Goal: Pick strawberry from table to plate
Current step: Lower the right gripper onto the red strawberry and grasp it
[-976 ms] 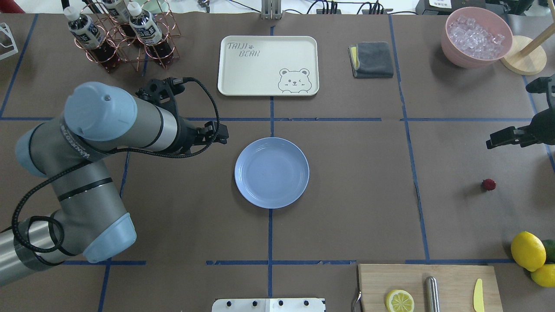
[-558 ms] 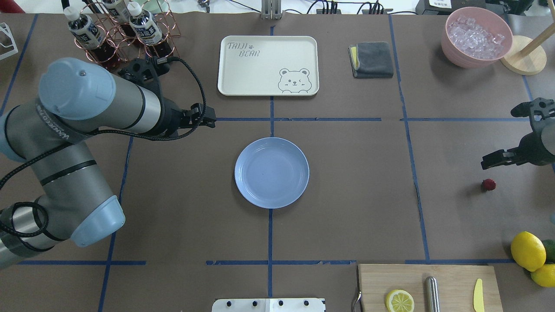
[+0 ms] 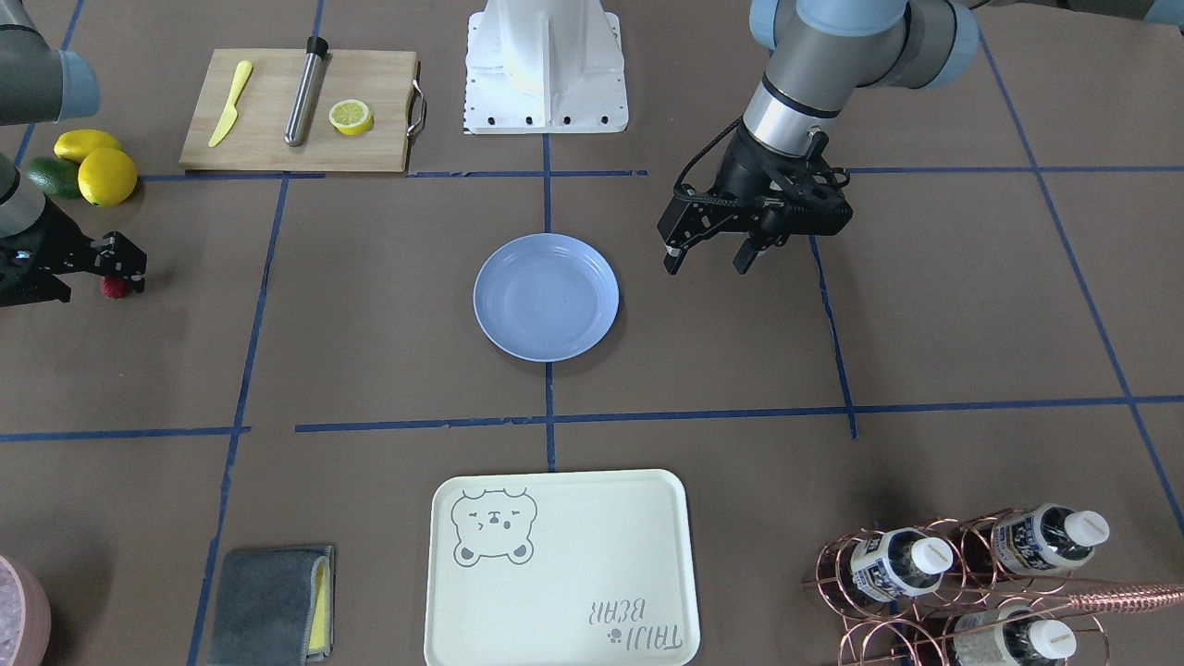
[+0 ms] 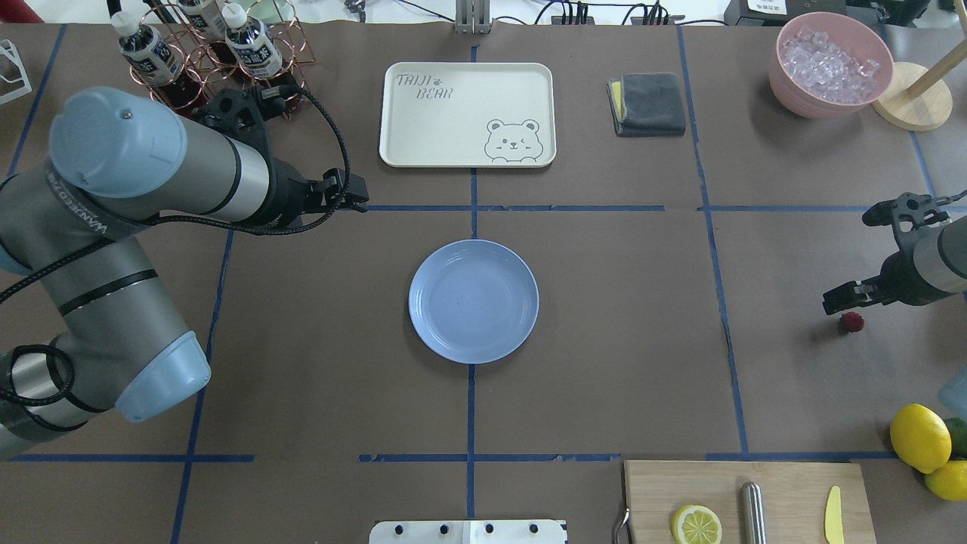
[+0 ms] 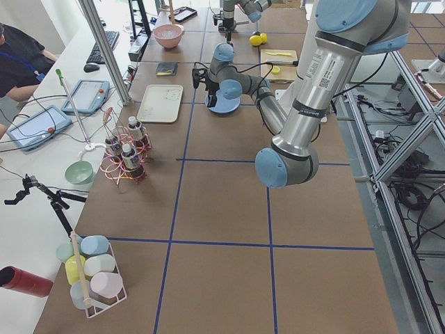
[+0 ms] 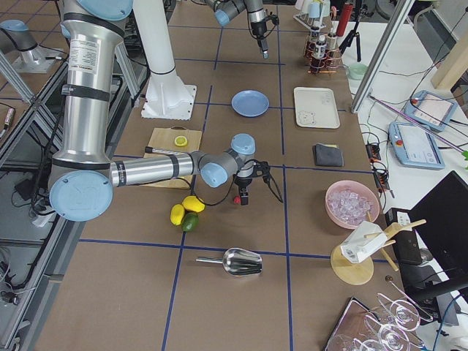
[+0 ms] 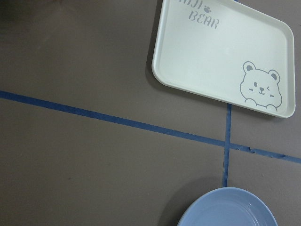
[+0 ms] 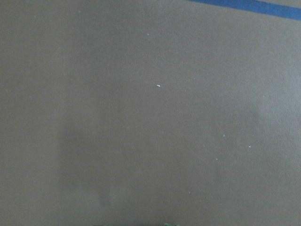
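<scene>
**A:** Front-facing view first. Where is the strawberry (image 3: 113,289)?

**B:** It is on the tabletop (image 3: 370,314) at the view's left edge, partly hidden by a finger of the right hand (image 3: 91,280). That hand hangs over it with its fingers spread. The plate (image 3: 546,296) lies mid-table, well apart from the strawberry. The left hand (image 3: 706,264) hovers near the plate, its fingers parted too.

**A:** Overhead?

**B:** The strawberry lies just beside the right hand's tip, on the side toward the lemons (image 4: 919,437). The left hand hangs over a blue tape line (image 4: 423,208), near the bear tray (image 4: 467,113).

**A:** The side views?

**B:** From the robot's left, the plate shows near the left hand, and the strawberry is too small to tell. From its right, the strawberry sits at the right hand's tip. I cannot tell whether they touch.

**A:** Wrist cameras?

**B:** The left wrist shows the plate's rim at the bottom edge and the bear tray beyond the tape. The right wrist shows brown paper, with tape in the top corner.
</scene>
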Action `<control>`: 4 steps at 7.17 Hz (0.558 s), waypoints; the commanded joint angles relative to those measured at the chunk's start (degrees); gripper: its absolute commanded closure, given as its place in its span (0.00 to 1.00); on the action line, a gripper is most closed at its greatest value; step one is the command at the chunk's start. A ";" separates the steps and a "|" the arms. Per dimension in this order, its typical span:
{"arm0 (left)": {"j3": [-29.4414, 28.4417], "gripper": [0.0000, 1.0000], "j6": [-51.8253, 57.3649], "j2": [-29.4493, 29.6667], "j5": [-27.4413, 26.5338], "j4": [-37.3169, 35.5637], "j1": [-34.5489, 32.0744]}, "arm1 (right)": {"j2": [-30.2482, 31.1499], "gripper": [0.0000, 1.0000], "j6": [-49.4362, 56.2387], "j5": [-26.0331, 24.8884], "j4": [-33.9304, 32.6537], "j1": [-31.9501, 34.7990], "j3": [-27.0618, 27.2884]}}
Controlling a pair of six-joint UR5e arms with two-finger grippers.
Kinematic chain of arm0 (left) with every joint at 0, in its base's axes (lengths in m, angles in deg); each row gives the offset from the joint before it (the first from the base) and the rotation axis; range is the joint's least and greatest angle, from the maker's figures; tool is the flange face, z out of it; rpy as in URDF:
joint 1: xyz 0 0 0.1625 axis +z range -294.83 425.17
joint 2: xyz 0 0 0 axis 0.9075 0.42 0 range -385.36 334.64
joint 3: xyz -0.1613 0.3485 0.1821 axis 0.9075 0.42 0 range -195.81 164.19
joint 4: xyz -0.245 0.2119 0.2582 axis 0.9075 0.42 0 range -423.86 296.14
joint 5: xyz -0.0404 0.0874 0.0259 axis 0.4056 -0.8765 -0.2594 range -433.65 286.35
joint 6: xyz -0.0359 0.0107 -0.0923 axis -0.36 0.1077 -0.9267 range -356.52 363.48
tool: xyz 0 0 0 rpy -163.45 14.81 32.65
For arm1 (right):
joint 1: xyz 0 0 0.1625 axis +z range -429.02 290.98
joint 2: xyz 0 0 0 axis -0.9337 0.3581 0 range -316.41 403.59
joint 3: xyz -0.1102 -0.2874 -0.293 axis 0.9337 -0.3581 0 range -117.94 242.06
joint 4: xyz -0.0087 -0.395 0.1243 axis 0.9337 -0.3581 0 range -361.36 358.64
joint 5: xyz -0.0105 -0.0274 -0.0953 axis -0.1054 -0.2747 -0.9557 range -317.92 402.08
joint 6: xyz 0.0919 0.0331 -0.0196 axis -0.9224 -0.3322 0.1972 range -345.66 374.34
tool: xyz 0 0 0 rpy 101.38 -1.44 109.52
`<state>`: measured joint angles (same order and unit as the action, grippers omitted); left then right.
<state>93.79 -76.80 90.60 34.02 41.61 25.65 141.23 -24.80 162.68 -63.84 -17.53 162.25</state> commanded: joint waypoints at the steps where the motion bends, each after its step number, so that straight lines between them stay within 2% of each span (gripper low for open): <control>1: -0.09 0.00 0.03 -0.03 0.00 0.00 -0.03 | -0.43 0.11 0.03 0.25 -0.02 -0.24 -1.30; 2: -0.09 0.00 0.03 -0.03 0.00 0.00 -0.03 | -0.44 0.12 0.03 0.34 -0.02 -0.24 -1.57; 3: -0.09 0.00 0.03 -0.03 0.00 0.00 -0.21 | -0.44 0.19 -0.05 0.60 -0.02 -0.33 -1.57; 4: -0.09 0.00 0.03 -0.03 0.00 0.00 -0.21 | -0.44 0.33 -0.14 0.69 -0.02 -0.33 -1.48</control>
<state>93.71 -76.77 90.57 34.02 41.61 25.50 140.81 -24.85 163.19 -63.85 -17.83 160.75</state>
